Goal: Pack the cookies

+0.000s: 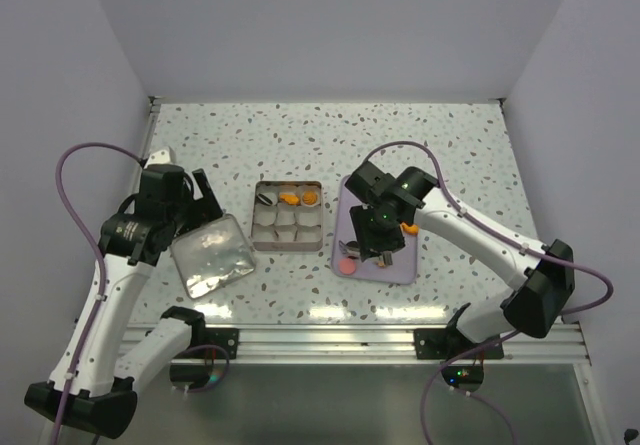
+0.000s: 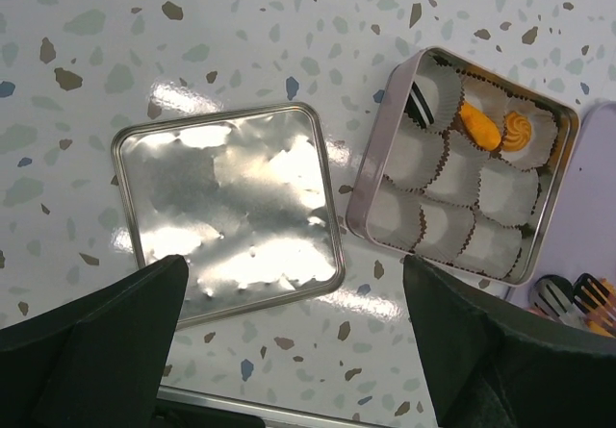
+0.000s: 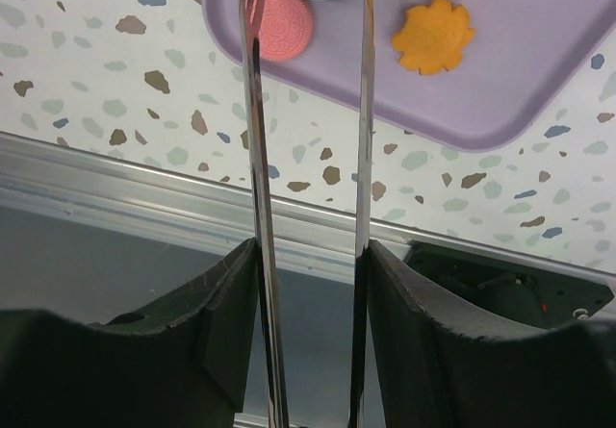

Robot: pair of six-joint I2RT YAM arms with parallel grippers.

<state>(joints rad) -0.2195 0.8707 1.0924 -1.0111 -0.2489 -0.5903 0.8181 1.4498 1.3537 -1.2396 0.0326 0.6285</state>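
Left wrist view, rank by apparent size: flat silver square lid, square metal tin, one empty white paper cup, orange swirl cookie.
1. Flat silver square lid and square metal tin: they look alike, so not ranked against each other.
2. Empty white paper cup.
3. Orange swirl cookie, sitting in a cup inside the tin.

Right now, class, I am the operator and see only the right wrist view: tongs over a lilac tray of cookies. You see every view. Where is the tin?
Observer: The tin sits on the table just left of the tray.
Operator: How many of its cups are filled?
Observer: Three, all in the far row: one black cookie, then two orange cookies.
Operator: And the left gripper?
Observer: The left gripper is open, holds nothing and hovers above the lid, which lies left of the tin.
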